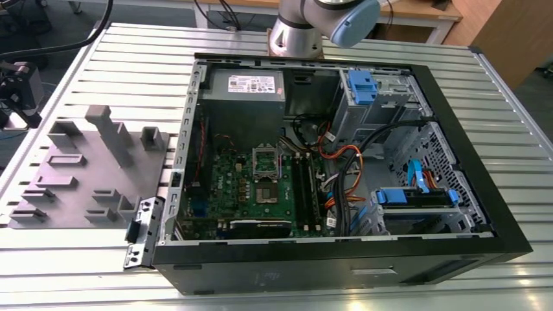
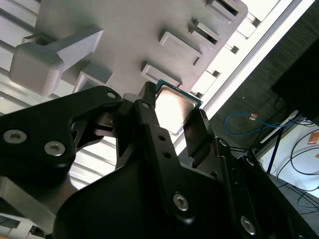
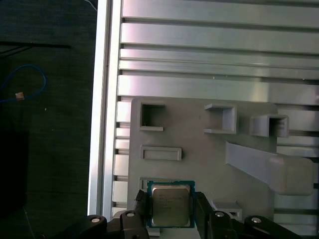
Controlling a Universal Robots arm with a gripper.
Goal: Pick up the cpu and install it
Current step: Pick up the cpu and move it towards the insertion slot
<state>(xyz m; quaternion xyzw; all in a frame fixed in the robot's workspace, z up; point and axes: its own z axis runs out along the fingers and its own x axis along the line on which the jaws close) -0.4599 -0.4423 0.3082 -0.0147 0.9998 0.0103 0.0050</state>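
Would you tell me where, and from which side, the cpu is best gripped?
Pinch the cpu by two opposite side edges, coming straight down from above. It is level and lid-up over the tray, so probably only its thin rim offers purchase; the broad smooth top gives nothing to clamp.

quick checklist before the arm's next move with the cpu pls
1. the gripper is shut on the cpu, with the fingers against two opposite edges: ok
2. the cpu sits square between the fingers in the first wrist view: ok
3. the cpu is clear of the grey holder: cannot tell
4. the computer case is open, with its inside exposed: ok
5. the motherboard socket is open and bare: ok
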